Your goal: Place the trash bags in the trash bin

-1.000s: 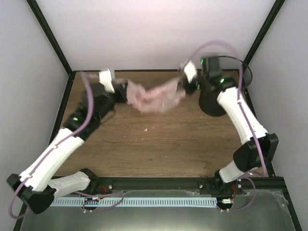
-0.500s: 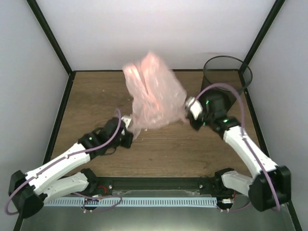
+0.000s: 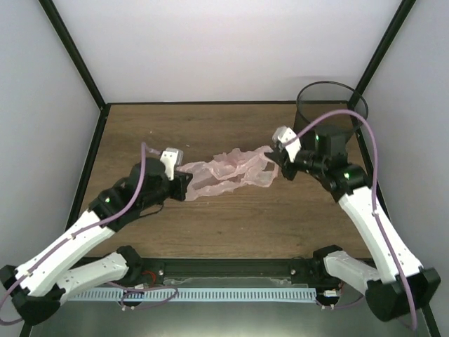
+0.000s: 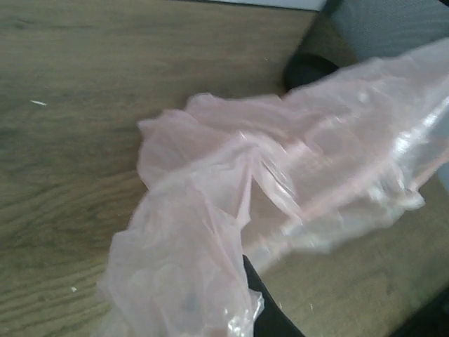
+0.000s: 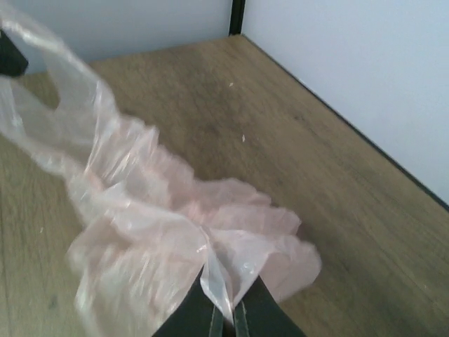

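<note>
The pale-pink trash bag (image 3: 228, 170) hangs stretched between my two grippers well above the wooden table. My left gripper (image 3: 188, 184) is shut on its left end; in the left wrist view the plastic (image 4: 280, 189) drapes over the fingers, and only one dark finger (image 4: 270, 316) shows. My right gripper (image 3: 273, 163) is shut on the right end, with a fold of the bag (image 5: 182, 232) pinched between its fingertips (image 5: 226, 324). The black trash bin (image 3: 330, 119) stands at the back right corner, behind my right arm.
Grey enclosure walls and black frame posts (image 3: 70, 56) bound the wooden table (image 3: 231, 225). A black rail (image 3: 231, 267) runs along the near edge by the arm bases. Small white specks (image 4: 38, 103) lie on the wood.
Both arms swung the bag about: stretched at the back, then billowed up high in the middle, now pulled flat between the grippers. Both grips have held throughout.
</note>
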`<state>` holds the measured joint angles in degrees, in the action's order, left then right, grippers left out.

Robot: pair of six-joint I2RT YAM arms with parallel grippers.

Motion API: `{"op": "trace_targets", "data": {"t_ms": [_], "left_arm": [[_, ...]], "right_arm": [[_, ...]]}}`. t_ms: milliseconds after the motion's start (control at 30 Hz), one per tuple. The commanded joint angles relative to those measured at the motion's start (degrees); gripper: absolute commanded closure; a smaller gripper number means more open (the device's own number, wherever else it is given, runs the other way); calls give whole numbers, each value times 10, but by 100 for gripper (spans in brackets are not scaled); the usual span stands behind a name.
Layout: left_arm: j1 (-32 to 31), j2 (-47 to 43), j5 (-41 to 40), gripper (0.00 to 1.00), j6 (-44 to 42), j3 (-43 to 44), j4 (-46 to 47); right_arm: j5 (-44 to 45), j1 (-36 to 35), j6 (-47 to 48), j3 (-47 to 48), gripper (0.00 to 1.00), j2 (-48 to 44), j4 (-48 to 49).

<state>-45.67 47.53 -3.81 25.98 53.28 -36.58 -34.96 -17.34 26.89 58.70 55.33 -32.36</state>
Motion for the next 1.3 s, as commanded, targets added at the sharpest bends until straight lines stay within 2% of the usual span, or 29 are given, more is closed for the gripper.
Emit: {"op": "trace_targets", "data": {"t_ms": [0,100,167,267,300,333,400,467,567,667,733,800,833,867,933,1000,1100,1167,1267], "left_arm": [[46,94,-75,96,38,115,-32],[133,204,-25,96,24,193,-35],[178,256,-6,96,8,262,-30],[187,288,-23,96,-44,402,-17],[184,286,-29,96,-58,444,-6],[182,279,-31,96,-71,473,11],[173,252,-21,96,-109,507,71],[158,215,-6,96,-142,507,117],[136,169,32,96,-180,467,136],[128,128,16,96,-182,325,142],[127,105,-12,96,-148,185,142],[127,99,4,96,-109,43,153],[125,100,25,96,-90,-12,158],[121,100,50,96,-77,-51,160],[98,87,77,96,-80,-73,137],[79,50,68,96,-95,-62,109],[76,-9,58,96,-104,-32,105],[77,-25,41,96,-104,-5,95],[77,-19,17,96,-98,40,71]], "right_arm": [[3,-2,-45,115,99,102,50],[45,-2,-63,210,99,235,70],[69,-2,-57,304,99,327,32],[83,-1,-49,558,99,438,-100],[78,0,-48,673,99,454,-134],[76,1,-52,732,99,457,-137],[59,1,-63,765,99,420,-96],[16,1,-65,702,99,341,-20],[-53,0,-42,518,99,193,91],[-73,-2,19,419,99,176,36],[15,-24,73,261,97,171,50],[182,-49,118,128,99,206,52],[209,-50,121,90,99,230,31],[205,-51,116,68,99,250,-8],[135,-50,104,54,99,252,-79],[36,-50,111,43,99,200,-108],[-67,-51,134,64,99,114,-127],[-93,-51,114,93,99,80,-117],[-108,-51,69,137,99,81,-104]]}}
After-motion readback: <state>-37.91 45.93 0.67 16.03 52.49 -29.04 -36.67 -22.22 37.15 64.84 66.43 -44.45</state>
